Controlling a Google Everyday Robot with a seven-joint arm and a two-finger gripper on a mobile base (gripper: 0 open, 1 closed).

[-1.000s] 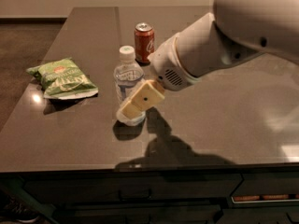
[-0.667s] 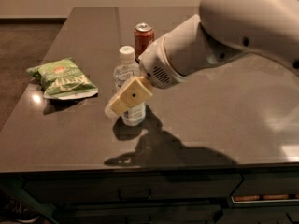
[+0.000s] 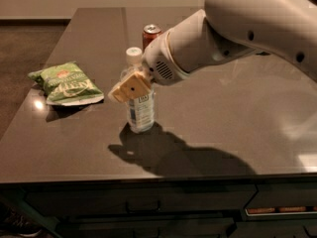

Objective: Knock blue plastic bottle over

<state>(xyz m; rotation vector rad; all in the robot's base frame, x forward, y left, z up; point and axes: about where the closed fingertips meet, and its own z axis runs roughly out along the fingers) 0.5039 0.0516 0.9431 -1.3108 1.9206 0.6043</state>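
Note:
The blue plastic bottle (image 3: 140,110) stands upright near the middle of the dark table (image 3: 233,123). It is clear bluish plastic with a white cap and a pale label. My gripper (image 3: 130,87) reaches in from the right on the white arm. Its tan fingers lie across the front of the bottle's upper body, just under the cap. The bottle's shoulder is hidden behind them.
A red-orange soda can (image 3: 150,35) stands behind the bottle, partly hidden by my arm. A green chip bag (image 3: 65,83) lies to the left. The table's front edge runs below the bottle, with drawers under it.
My gripper has moved left and farther back toward the bottle, at about the same height. The bottle still stands upright in about the same place.

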